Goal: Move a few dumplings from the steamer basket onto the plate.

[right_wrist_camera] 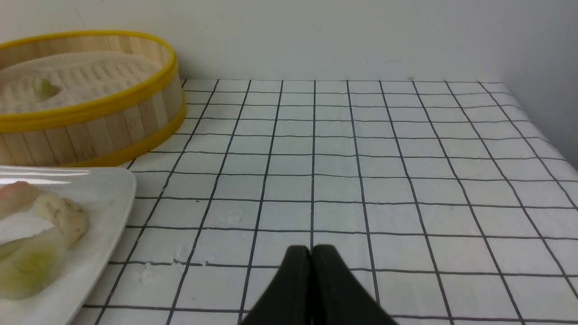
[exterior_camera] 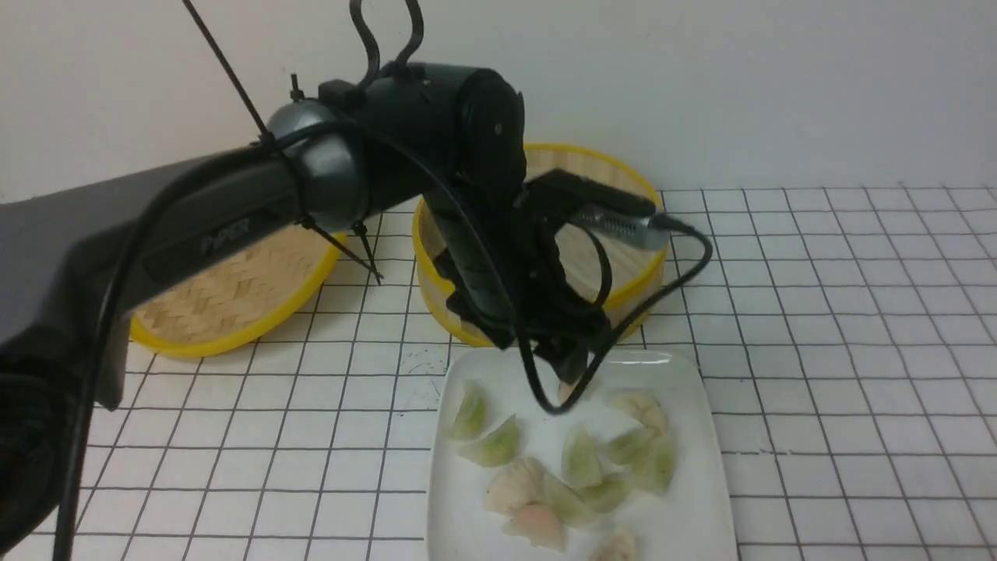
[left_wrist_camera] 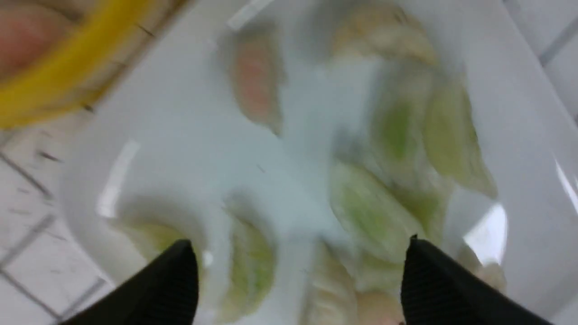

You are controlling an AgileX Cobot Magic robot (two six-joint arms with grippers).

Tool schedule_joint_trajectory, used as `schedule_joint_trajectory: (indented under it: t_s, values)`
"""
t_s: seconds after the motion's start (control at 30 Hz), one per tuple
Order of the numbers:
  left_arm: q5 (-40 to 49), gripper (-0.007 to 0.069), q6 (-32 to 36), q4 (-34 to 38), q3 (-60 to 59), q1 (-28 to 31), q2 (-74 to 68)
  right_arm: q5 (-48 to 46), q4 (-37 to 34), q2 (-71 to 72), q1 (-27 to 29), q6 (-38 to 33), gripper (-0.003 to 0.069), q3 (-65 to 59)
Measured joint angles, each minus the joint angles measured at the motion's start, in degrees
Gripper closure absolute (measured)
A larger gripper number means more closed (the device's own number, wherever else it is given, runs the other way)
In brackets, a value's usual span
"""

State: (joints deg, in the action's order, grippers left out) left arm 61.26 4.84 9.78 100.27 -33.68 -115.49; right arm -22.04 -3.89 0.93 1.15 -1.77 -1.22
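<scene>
Black cable (exterior_camera: 72, 483) of the left arm is seen nearest to the camera, and behind it the arm (exterior_camera: 273, 195) is stretched over the work. The left gripper (left_wrist_camera: 302, 275) is spread wide above the plate (exterior_camera: 709, 499), and nothing is held between its fingers. The right gripper (right_wrist_camera: 310, 257) is closed, its two tips brought together with no food between them.

Many dumplings (exterior_camera: 498, 444), green, cream and pinkish, are laid on the plate, and some of them are touching. A pink one (left_wrist_camera: 257, 81) is placed near the edge by the steamer basket (right_wrist_camera: 149, 104). Inside the basket, a green dumpling (right_wrist_camera: 45, 88) and another pink dumpling (left_wrist_camera: 31, 36) can be seen.

It is judged that a release is just finished, and that the transfer is well advanced. For the next move, the open fingers should be raised over the yellow rim and lowered around one remaining piece (a soft squeeze is advised, because the skin may be torn).

The bamboo lid (exterior_camera: 234, 300) is placed beside the basket. Much of the basket is hidden by the arm in the front view, so the pieces left inside cannot be fully counted.
</scene>
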Motion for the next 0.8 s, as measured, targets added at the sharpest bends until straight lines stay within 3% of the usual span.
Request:
schedule_joint_trajectory:
  t_s: [0.07,0.17,0.47,0.8]
  values:
    - [-2.39,0.0099,-6.82,-5.19,6.19,1.99,-2.01,0.0,0.0,0.0,0.0,0.0,0.0673,0.0]
    - [-3.56,0.0143,-9.9,-8.02,14.78,5.39,-6.61,0.0,0.0,0.0,0.0,0.0,0.0673,0.0]
    - [-4.55,0.0164,-7.29,-10.45,39.78,9.3,-28.42,0.0,0.0,0.0,0.0,0.0,0.0673,0.0]
    - [-7.63,0.0167,-4.84,-12.28,43.31,9.62,-35.32,0.0,0.0,0.0,0.0,0.0,0.0673,0.0]
